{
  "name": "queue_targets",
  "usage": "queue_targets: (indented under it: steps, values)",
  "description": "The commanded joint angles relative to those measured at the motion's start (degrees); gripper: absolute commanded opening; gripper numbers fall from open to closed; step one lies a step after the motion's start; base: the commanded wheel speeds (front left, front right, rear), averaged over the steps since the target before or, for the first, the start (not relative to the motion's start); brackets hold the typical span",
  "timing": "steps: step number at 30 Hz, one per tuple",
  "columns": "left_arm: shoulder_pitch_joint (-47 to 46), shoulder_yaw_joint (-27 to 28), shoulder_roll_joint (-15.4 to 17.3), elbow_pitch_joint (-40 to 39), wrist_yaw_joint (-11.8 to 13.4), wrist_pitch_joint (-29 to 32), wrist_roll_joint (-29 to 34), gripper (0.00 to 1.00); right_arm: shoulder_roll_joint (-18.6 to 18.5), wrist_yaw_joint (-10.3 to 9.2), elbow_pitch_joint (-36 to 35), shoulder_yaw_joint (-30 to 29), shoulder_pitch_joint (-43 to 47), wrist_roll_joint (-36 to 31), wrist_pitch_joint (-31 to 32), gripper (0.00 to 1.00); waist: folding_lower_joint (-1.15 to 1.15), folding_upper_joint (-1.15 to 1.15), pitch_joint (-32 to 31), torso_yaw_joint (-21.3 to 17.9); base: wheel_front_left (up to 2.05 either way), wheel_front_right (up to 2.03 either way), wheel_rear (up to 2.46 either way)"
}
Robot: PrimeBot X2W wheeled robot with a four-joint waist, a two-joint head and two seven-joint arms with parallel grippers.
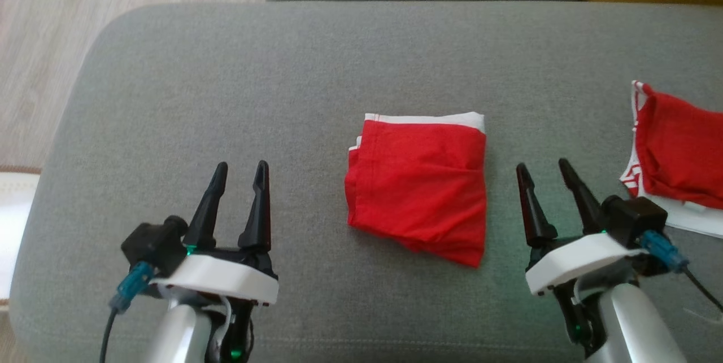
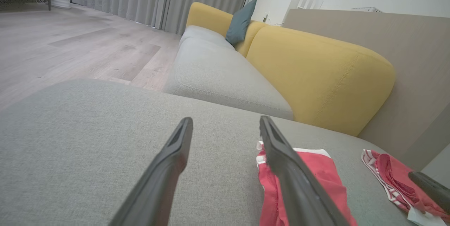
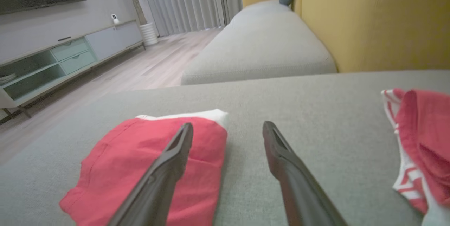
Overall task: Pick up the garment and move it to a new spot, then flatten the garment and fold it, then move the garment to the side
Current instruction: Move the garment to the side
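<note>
We see the garment lying folded into a rough square near the middle of the grey sofa seat, a little nearer the seat's near edge than its far edge. It is red, with a white band along the side that faces the far edge, and its near right corner hangs down into a point.

Our left claw hovers over the near left part of the seat, well apart from the garment, its two dark fingers spread and pointing toward the far edge. From the left wrist we look between those spread fingers across bare grey fabric, and the garment shows behind the right-hand finger.

Our right claw sits just beside the garment's right side, fingers spread as well and tilted slightly to the left. From the right wrist the left-hand finger overlaps the garment, though we cannot tell whether it touches the cloth.

At the seat's right edge lies a second red garment, crumpled, with a red-and-white patterned band and some white showing under its near side. Beyond the far edge stand another grey seat, a yellow backrest and a teal pillow. Pale wooden floor lies past the left edge.
</note>
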Motion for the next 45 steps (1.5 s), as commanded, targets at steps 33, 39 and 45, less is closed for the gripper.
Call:
queue_targets:
  steps: [33, 39, 45]
  values:
    - [-7.14, 0.65, 0.29, -0.05, -1.22, -0.34, 0.78, 1.0, 0.07, 0.39, 26.83, 12.2, -17.48, 9.38, 1.46, 0.0, 0.0, 0.0, 8.52, 3.21, 0.0, 0.0, 0.0]
    - [-7.01, 0.87, 0.29, -0.28, -1.32, -0.34, 0.64, 1.0, -2.42, 0.39, 26.7, 9.89, -19.81, -0.92, -1.06, 0.0, 0.0, 0.0, 7.37, 0.27, 0.0, 0.0, 0.0]
    - [-7.41, 1.12, 0.29, -0.98, -1.19, -0.34, 0.65, 1.0, -10.35, 0.39, 21.13, 11.38, -21.67, -7.59, 0.16, 0.0, 0.0, 0.0, 7.24, -3.62, 0.0, 0.0, 0.0]
